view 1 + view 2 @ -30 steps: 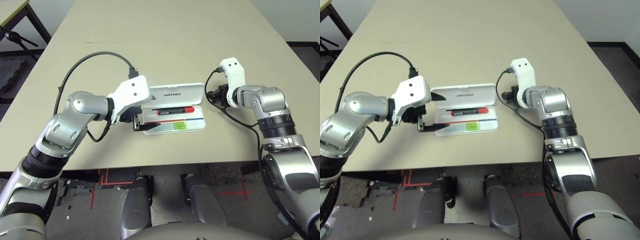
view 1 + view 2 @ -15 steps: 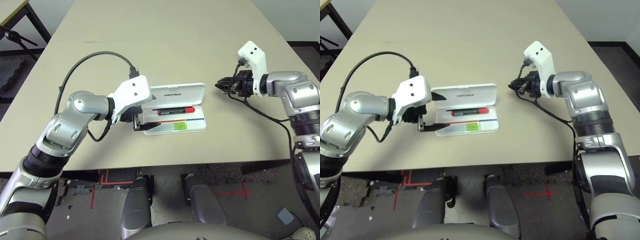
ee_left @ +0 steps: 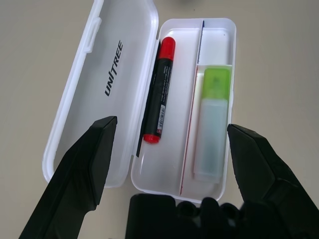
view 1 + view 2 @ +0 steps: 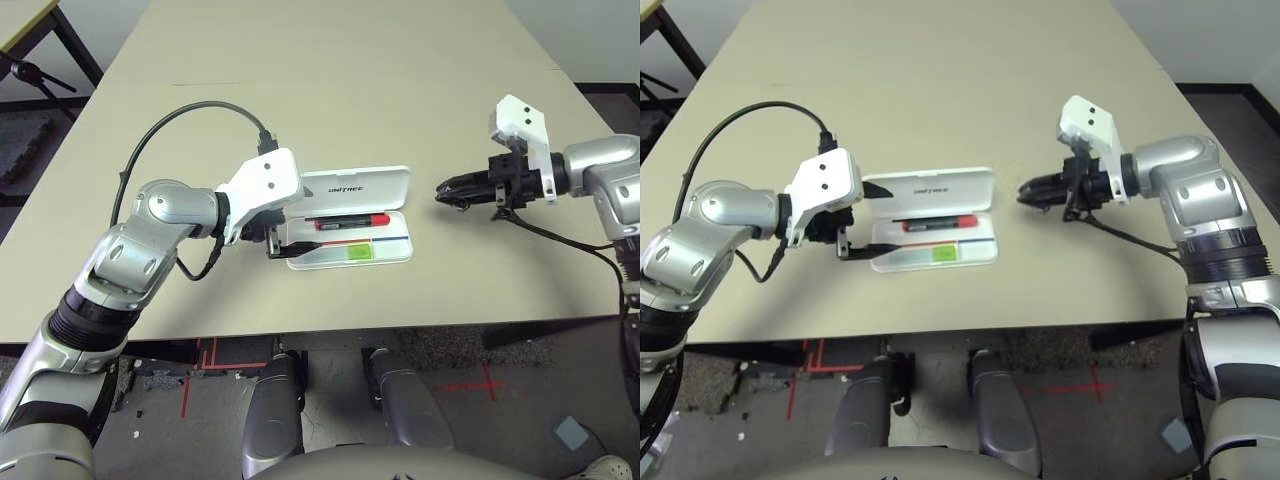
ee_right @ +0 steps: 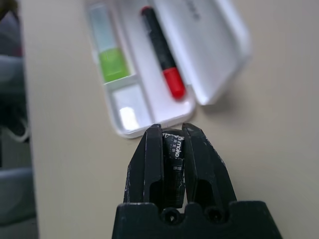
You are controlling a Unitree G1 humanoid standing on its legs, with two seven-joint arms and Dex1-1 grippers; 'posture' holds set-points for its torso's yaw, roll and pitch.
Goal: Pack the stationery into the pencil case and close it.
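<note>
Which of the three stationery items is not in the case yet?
The small dark block, pinched in the right gripper off to the side of the case. The marker and highlighter already lie inside.

We see that only the right arm has changed. One second ago the right claw (image 4: 447, 190) was close to the right end of the pencil case (image 4: 350, 229), with its white wrist block standing upright above it. Now the arm has risen, and the claw is a short way from the case. The wrist has also turned: the claw now lies nearly level and points left toward the case. Its fingers (image 5: 152, 164) are clamped on a small dark grey block (image 5: 174, 167).
</note>
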